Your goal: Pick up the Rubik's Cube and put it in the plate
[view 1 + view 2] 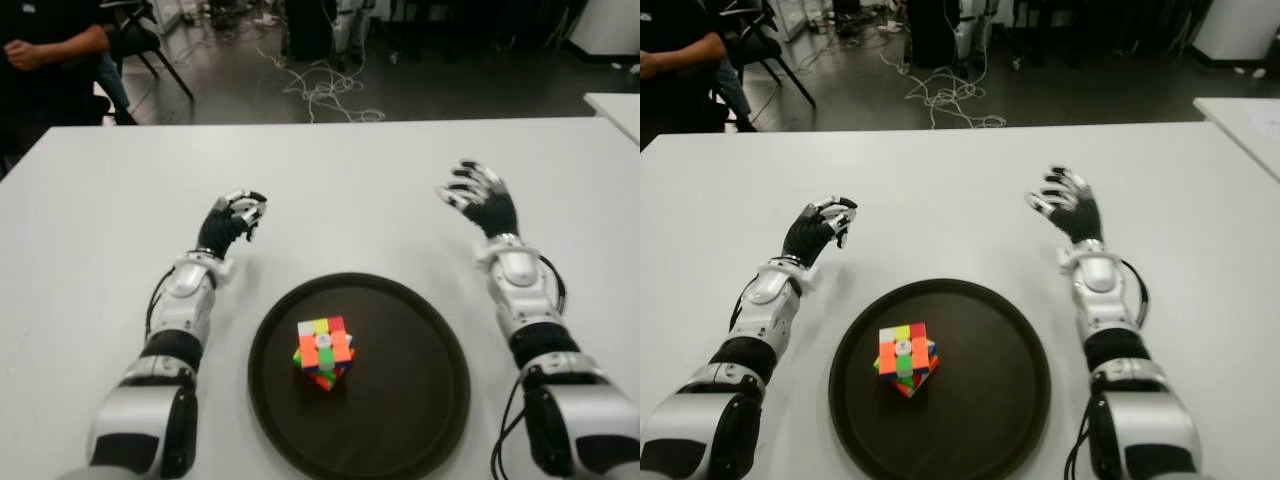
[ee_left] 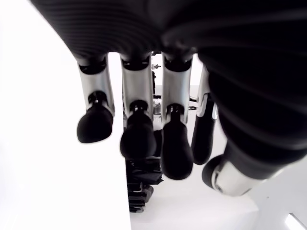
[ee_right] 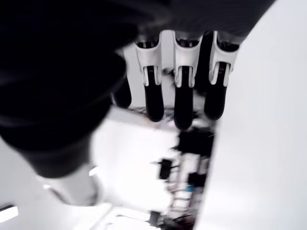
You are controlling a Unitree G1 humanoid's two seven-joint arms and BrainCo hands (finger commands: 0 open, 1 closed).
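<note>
White counter (image 1: 360,180) fills most of the left eye view; beyond its far edge lie a dark floor and a tangle of pale cables (image 1: 325,90). A seated person (image 1: 45,50) is cut off at the upper left corner, and another white surface (image 1: 618,105) is clipped at the right edge. Low in the centre, the dark round plate (image 1: 420,400) loses its near rim to the frame bottom. The Rubik's cube (image 1: 323,352) sits in it, left of the plate's centre, lying flat, its top layer twisted partway; a small mark on its top centre tile cannot be read. The left robot hand (image 1: 232,222) shows above and left of the plate, fingers curled and empty. The right robot hand (image 1: 480,198) shows upper right of it, fingers spread, holding nothing.

The left wrist view shows bent fingers (image 2: 138,139) around nothing. The right wrist view shows straight fingers (image 3: 183,91), with a blurred background.
</note>
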